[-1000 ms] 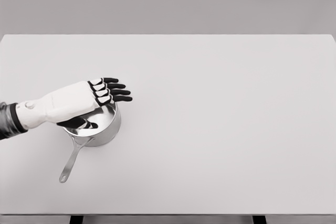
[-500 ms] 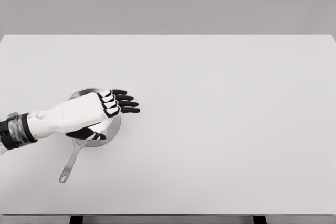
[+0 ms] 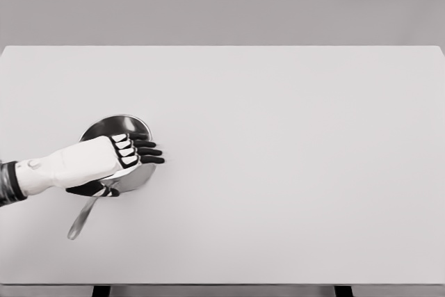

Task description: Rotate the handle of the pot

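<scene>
A small steel pot (image 3: 111,129) stands on the white table (image 3: 292,158) at the left. Its long handle (image 3: 81,219) points toward the front left, ending near the table's front. My left hand (image 3: 128,161) comes in from the left edge and lies across the pot's near rim, fingers stretched out to the right and thumb tucked below, over the handle's root. It grasps nothing that I can see. Much of the pot's front wall is hidden behind the hand.
The table's front edge (image 3: 222,284) runs along the bottom of the view, with two dark legs below it. A plain grey wall stands behind the table.
My left hand has dropped toward me and pulled back left, now over the handle's root. The handle's tip has swung a little to the left, and more of the pot's far rim shows.
</scene>
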